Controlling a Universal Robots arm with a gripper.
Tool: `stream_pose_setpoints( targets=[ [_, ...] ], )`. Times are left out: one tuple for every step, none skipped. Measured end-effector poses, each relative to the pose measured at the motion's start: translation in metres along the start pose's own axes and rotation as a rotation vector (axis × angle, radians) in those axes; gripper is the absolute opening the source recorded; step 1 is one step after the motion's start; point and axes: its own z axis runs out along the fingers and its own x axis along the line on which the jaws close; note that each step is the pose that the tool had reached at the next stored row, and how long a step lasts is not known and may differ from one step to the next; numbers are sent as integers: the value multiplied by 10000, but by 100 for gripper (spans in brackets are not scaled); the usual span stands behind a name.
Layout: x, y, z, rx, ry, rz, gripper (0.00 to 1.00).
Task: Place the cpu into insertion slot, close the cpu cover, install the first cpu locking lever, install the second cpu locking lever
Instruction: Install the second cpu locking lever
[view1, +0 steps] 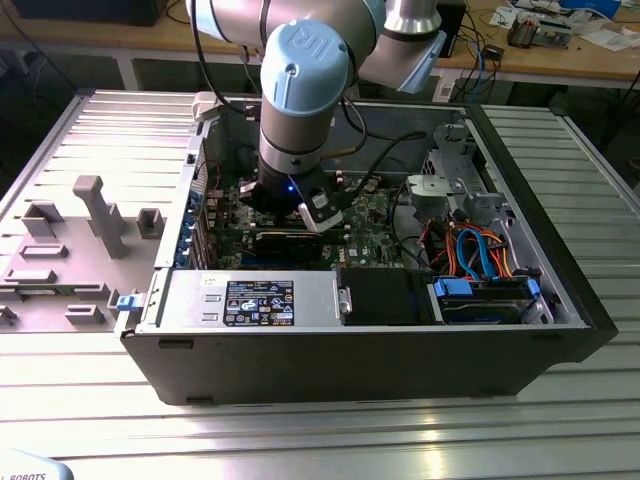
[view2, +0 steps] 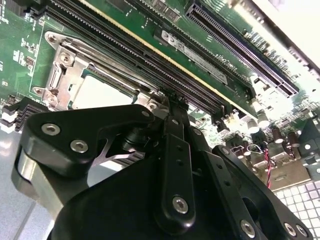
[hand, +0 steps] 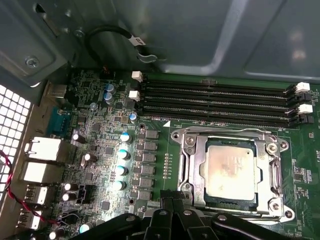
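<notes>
While I am watching from my desk, the arm (view1: 300, 90) is reaching down into one open computer case (view1: 520, 330) in the exterior view, and its gripper (hand: 172, 201) is hanging just beside the socket (hand: 272, 207), at the socket's 7 o'clock in the first wrist view. The black fingers (hand: 170, 212) are sitting pressed close together, gripping nothing I can make out. One chip (hand: 231, 171) is lying flat in the socket, a dull silver-grey square with a pale, slightly smudged top. One thin silver cover frame (hand: 190, 172) is lying down around it, its square window showing the chip. At the socket's 12 o'clock, four long black memory slots (hand: 215, 102) are running in parallel. In the second wrist view the chip (view2: 102, 92) is peeking out past the gripper's linkage.
</notes>
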Motion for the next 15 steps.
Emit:
stream_pose_setpoints(
  targets=[
    [1,-2,-5,6,0,1,11],
    [2,0,-20,4,0,1,11],
    [2,5,-33,-1,-4,-1,11],
    [3,8,-47,5,0,0,11],
    [4,13,-63,5,1,0,11],
    [6,20,-87,6,1,1,11],
    [8,34,-132,6,0,0,11],
    [11,43,-162,6,1,0,11],
    [11,46,-170,5,1,0,11],
    [11,46,-170,4,0,0,11],
    [11,46,-170,3,0,0,11],
    [11,46,-172,6,1,0,11],
    [11,47,-172,5,0,0,11],
    [11,47,-173,5,0,0,11],
    [11,47,-174,6,1,0,11]
  ],
)
